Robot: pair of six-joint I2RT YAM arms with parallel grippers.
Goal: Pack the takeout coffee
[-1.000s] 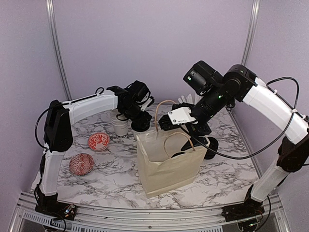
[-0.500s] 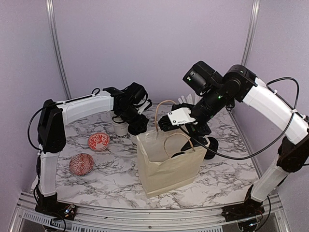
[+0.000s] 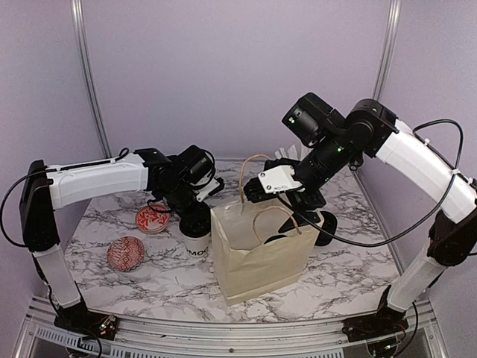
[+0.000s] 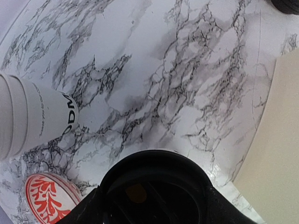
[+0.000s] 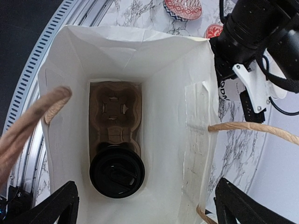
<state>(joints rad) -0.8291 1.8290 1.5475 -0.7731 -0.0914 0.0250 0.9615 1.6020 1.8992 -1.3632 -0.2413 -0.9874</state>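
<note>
My left gripper (image 3: 195,218) is shut on the black lid (image 4: 154,186) of a takeout coffee (image 3: 197,245), a white cup with black lettering. It holds the cup upright just left of the paper bag (image 3: 257,257). My right gripper (image 3: 287,195) is open over the bag's far edge. In the right wrist view its fingers (image 5: 51,205) straddle the bag mouth. Inside the bag, a second lidded coffee (image 5: 117,172) sits in the near slot of a cardboard carrier (image 5: 114,105), whose far slot is empty.
Lidless stacked white cups (image 4: 28,121) stand behind the left gripper. A red patterned bowl (image 3: 152,218) and a second red patterned piece (image 3: 125,253) lie on the left. White stirrers (image 3: 287,153) show behind the right arm. A dark round object (image 3: 326,226) sits right of the bag.
My left gripper has carried the lidded cup from the back by the stacked cups forward and left, to the bag's left side. The right arm has not moved.
</note>
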